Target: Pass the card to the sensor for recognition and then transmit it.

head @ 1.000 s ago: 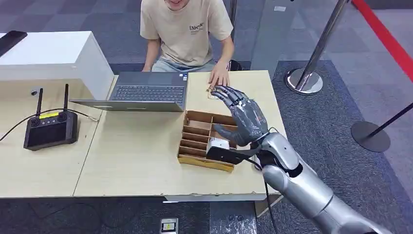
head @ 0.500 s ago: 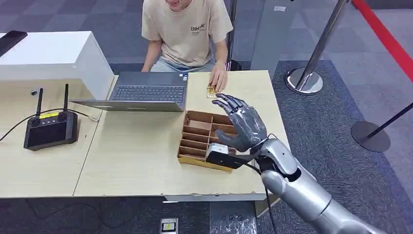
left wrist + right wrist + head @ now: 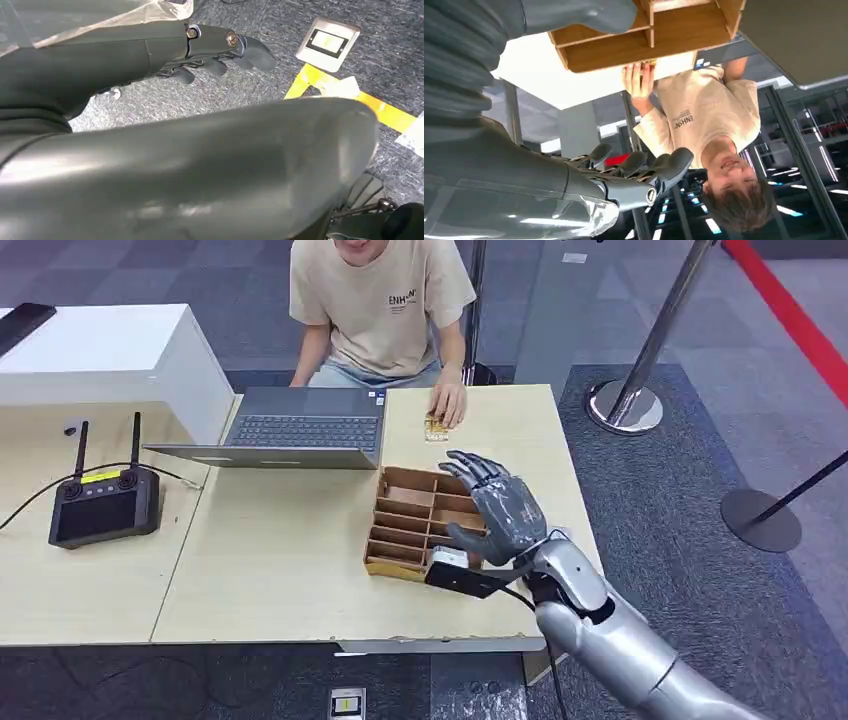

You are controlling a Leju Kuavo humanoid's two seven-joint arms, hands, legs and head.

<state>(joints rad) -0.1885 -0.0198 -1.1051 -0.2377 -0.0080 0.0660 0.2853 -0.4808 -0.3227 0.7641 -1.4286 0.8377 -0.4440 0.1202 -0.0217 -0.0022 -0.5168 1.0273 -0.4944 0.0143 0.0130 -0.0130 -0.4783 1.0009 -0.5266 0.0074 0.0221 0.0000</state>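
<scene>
Since a second ago, the right hand (image 3: pixel 497 506) has been lowered a little, with almost no level movement, and is still held over the right part of the wooden compartment tray (image 3: pixel 400 525). Taken from largest to smallest relative to that tray: the table lies beneath it; a person in a beige shirt (image 3: pixel 382 300) is seated beyond it; an open laptop (image 3: pixel 300 427) is placed beyond it and to its left; a black controller with two antennas (image 3: pixel 103 502) is well apart on its left. The right hand is seen with fingers spread and nothing held. The card (image 3: pixel 435 427) lies on the table beyond the tray, with the person's hand resting on it. The left hand (image 3: pixel 210 50) hangs over the carpet floor with fingers open and nothing held. As a judgement, the risk is that the card remains under the person's hand and no grasp is made, or that the lowered right hand catches the tray's thin dividers and shifts it.
</scene>
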